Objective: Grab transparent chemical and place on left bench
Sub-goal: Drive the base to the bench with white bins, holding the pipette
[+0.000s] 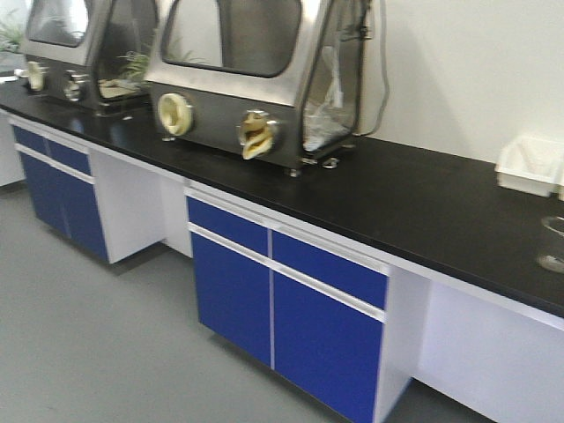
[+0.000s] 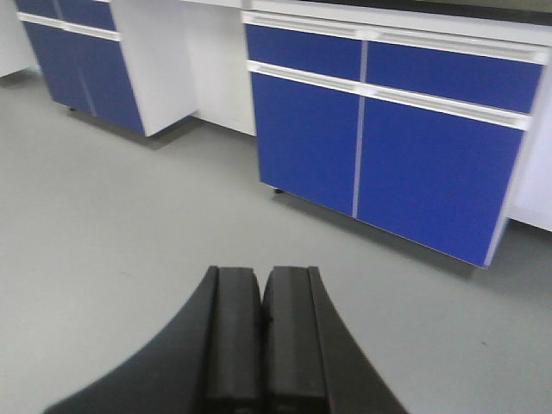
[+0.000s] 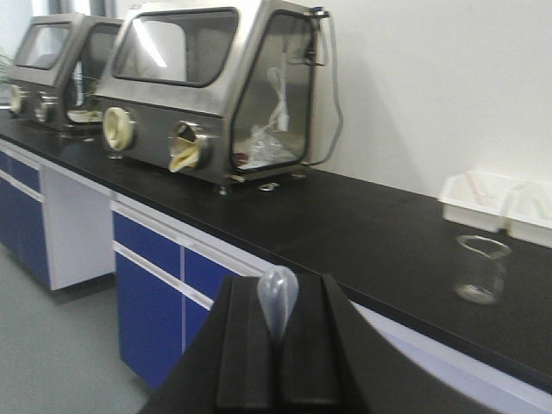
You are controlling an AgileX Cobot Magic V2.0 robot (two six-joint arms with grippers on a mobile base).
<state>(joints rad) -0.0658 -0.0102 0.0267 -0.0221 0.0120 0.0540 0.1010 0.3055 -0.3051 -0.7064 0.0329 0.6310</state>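
My right gripper (image 3: 278,289) is shut on a pale translucent bulb-topped stirrer stick (image 3: 278,302) that pokes up between the fingers. Whatever hangs below it is hidden by the gripper, so the transparent chemical's beaker cannot be made out in the grip. The left bench (image 3: 345,233) (image 1: 397,198), a long black countertop against a white wall, runs ahead and to the right. A clear glass beaker (image 3: 481,269) (image 1: 553,242) without a stick stands on it near the white bins. My left gripper (image 2: 261,274) is shut and empty, pointing at the grey floor.
Two steel glove boxes (image 1: 256,75) (image 1: 84,48) stand on the countertop at the left. White bins (image 3: 483,198) (image 1: 529,163) sit against the wall at the right. Blue cabinet doors (image 2: 405,164) are under the counter, with grey floor (image 1: 106,344) in front.
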